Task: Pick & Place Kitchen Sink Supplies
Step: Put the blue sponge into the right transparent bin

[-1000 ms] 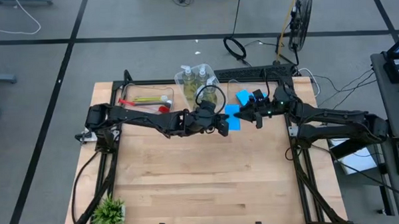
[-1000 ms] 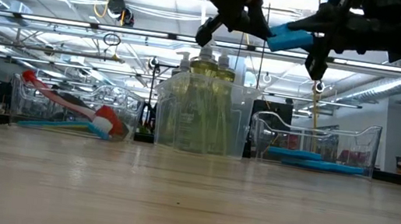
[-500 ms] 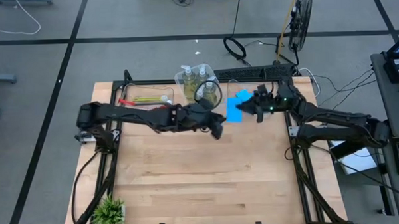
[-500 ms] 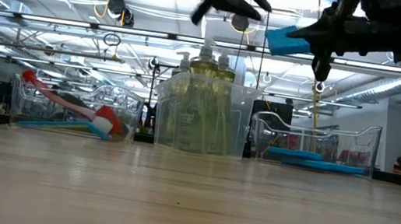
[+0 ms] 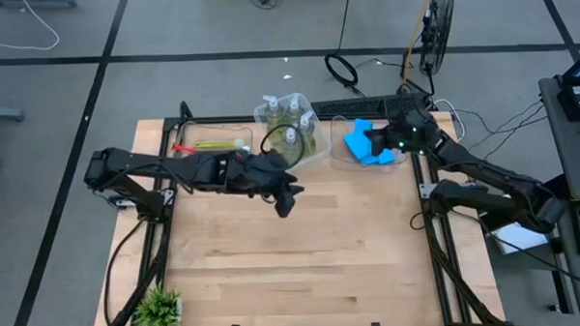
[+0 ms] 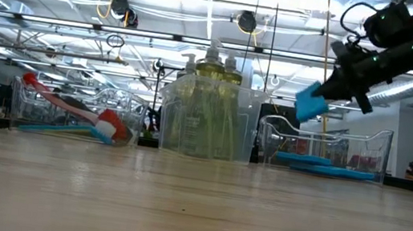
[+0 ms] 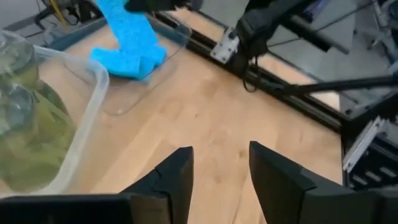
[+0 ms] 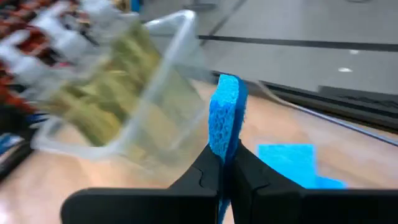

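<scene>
Here the right gripper (image 8: 222,167), its fingers clamped on a blue sponge (image 6: 311,103) above the sponge bin (image 6: 323,148), might release off-centre so it catches the wall, while the left gripper (image 7: 219,163) hovers open, empty, over the counter (image 5: 293,260).

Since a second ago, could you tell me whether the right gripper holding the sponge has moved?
Yes. The right gripper, shut on a blue sponge, has moved from beside the soap-bottle bin to above the sponge bin, and lower.
</scene>
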{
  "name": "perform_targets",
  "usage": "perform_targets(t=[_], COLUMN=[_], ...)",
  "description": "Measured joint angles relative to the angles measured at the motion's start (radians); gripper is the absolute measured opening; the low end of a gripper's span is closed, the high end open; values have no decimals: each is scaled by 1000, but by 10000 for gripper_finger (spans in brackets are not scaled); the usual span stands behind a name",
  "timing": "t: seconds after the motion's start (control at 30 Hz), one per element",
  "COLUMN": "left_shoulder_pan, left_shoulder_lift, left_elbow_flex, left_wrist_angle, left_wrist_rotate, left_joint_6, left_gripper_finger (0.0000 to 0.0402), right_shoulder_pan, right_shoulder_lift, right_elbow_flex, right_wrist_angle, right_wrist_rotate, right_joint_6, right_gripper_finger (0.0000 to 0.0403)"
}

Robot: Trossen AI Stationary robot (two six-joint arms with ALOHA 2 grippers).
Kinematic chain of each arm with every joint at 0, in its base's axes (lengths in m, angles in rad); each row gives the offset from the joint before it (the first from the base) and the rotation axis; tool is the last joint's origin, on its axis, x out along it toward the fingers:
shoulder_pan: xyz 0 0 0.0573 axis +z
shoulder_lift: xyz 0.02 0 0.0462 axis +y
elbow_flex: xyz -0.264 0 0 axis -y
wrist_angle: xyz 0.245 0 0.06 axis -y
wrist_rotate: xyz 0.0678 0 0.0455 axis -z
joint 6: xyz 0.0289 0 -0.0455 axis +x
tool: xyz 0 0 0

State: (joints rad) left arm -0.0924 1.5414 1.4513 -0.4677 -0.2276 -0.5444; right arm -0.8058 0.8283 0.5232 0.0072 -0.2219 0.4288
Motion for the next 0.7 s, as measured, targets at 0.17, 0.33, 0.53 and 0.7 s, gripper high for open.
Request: perform_targets(t=[0.17, 0.33, 0.53, 0.7], left_shoulder_pan=[-30, -44, -30, -16], left_shoulder_lift=[0, 0, 0, 0], left_elbow_flex=[0, 0, 0, 0], left_wrist_angle=[-31, -33, -38, -38], left_wrist_rotate=[3, 0, 0, 0], left_joint_6=[59, 167, 181, 184], left_gripper_finger=[156, 157, 157, 157], right_shoulder_pan=[-39, -47, -46, -46], right_shoulder_lift=[26, 49, 65, 89], right_elbow_flex=[0, 0, 0, 0], right_wrist_angle=[-109, -227, -291, -303], right_wrist_rotate=[73, 158, 225, 221], right_joint_6=[-24, -38, -48, -52], right_gripper_finger=[1, 0, 3, 8])
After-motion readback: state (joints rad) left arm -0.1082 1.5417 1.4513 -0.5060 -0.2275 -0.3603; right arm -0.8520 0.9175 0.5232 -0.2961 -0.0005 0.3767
